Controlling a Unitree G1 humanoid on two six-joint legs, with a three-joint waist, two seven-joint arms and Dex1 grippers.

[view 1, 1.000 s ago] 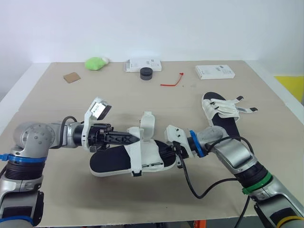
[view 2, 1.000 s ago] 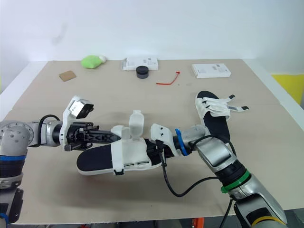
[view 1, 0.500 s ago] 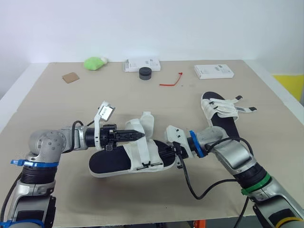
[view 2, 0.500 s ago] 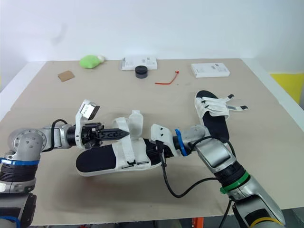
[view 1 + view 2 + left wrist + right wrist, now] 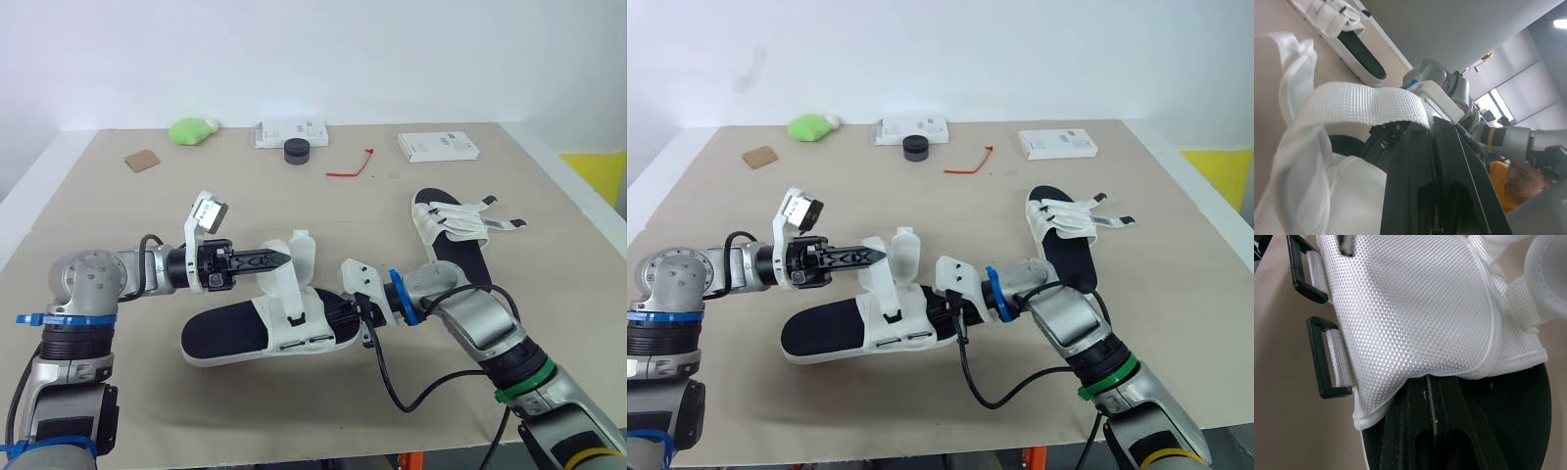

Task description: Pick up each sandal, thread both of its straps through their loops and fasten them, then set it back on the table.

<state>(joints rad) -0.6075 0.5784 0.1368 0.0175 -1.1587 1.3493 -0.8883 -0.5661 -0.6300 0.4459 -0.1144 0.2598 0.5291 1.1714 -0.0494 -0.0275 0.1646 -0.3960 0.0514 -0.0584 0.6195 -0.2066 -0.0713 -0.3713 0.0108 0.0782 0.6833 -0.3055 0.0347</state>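
A sandal [image 5: 230, 333] with a black sole and a white mesh upper lies on the table in front of me. My left gripper [image 5: 284, 258] is shut on one of its white straps [image 5: 1366, 104] and holds it partway along, the strap's end hanging down over the upper. My right gripper [image 5: 339, 315] is shut on the edge of the mesh upper [image 5: 1415, 308] at the sandal's right end. Two black loops [image 5: 1320, 364] hang at the upper's side, both empty. The second sandal [image 5: 458, 240] lies further right, its straps spread loose.
At the table's far side lie a green lump [image 5: 193, 129], a white box [image 5: 289, 133], a black round piece [image 5: 296, 150], a red tie [image 5: 350, 166], another white box [image 5: 438, 147] and a cardboard scrap [image 5: 142, 160]. A person in orange [image 5: 1513, 176] is behind my right arm.
My left gripper stayed shut and moved level, a little toward the table's far side. The right gripper has kept its hold on the upper.
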